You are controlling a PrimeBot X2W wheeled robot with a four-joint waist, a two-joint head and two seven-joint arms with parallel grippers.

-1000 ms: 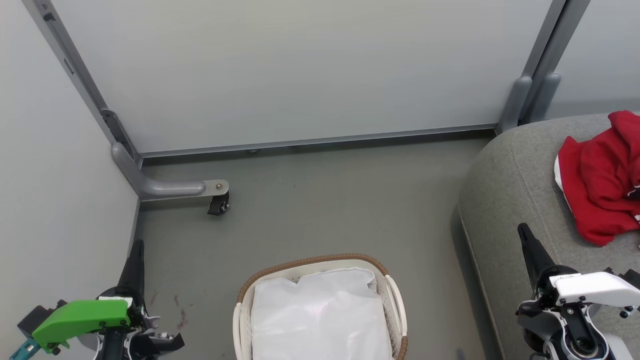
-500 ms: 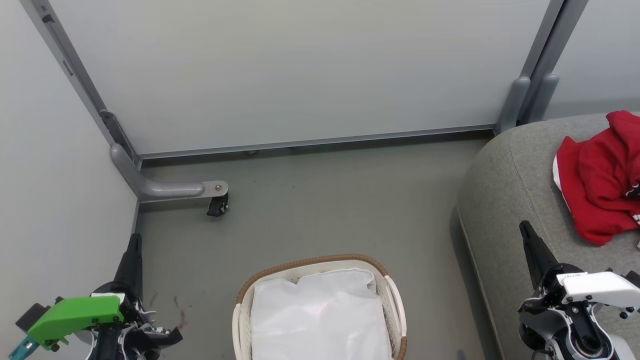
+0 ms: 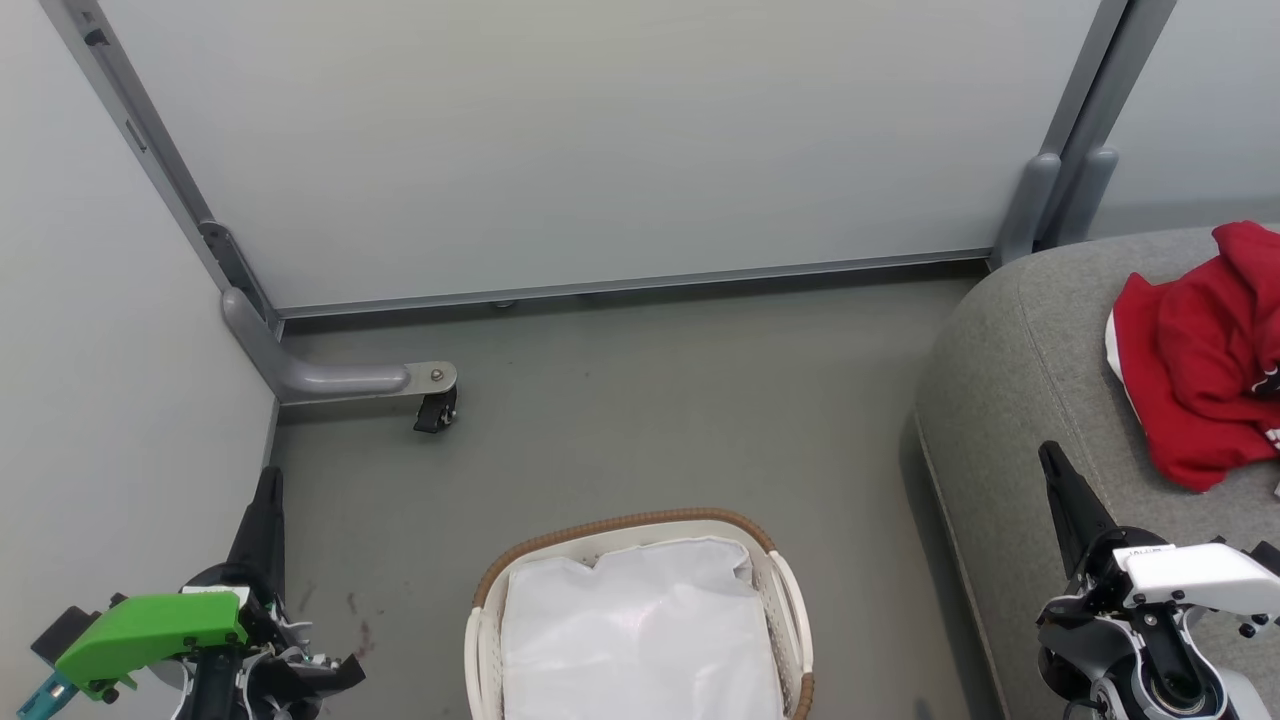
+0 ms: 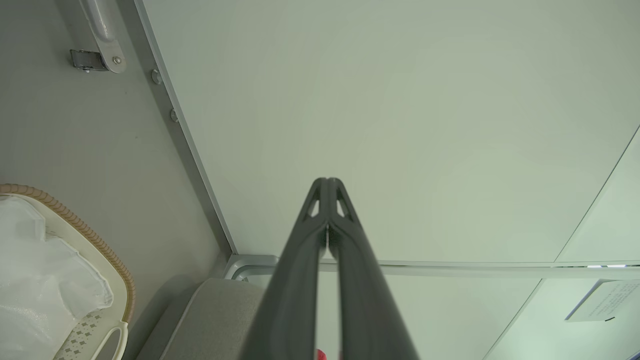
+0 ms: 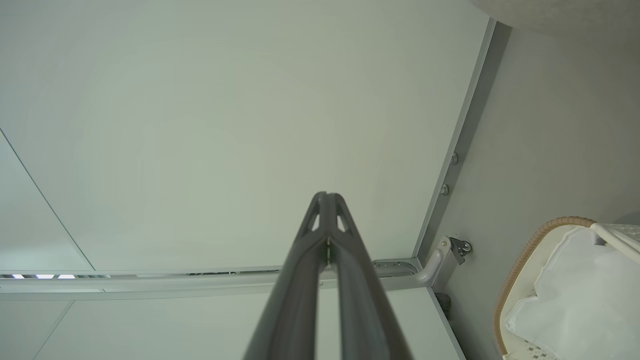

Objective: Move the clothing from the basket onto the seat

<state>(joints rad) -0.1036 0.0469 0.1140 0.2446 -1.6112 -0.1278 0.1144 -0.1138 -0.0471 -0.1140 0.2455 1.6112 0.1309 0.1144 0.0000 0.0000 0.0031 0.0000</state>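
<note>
Clothing (image 3: 1200,370): crumpled red heap on seat (image 3: 1010,380), at 3 o'clock in head view, cut by frame edge; visible long axis roughly 12-to-6, white trim along its 9 o'clock side.
Basket (image 3: 620,528): on floor at 6 o'clock, rounded end toward 12, holds white liner (image 3: 640,630); no red inside.
Left gripper (image 3: 268,480): at 8 o'clock, fingers pressed together, pointing to 12, empty.
Right gripper (image 3: 1048,455): at 4 o'clock over seat edge, fingers pressed together, pointing to 11, empty.

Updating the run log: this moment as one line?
red fabric clothing: on grey upholstered seat | cream perforated basket: white liner showing | left pincer: shut, empty | right pincer: shut, empty
</note>
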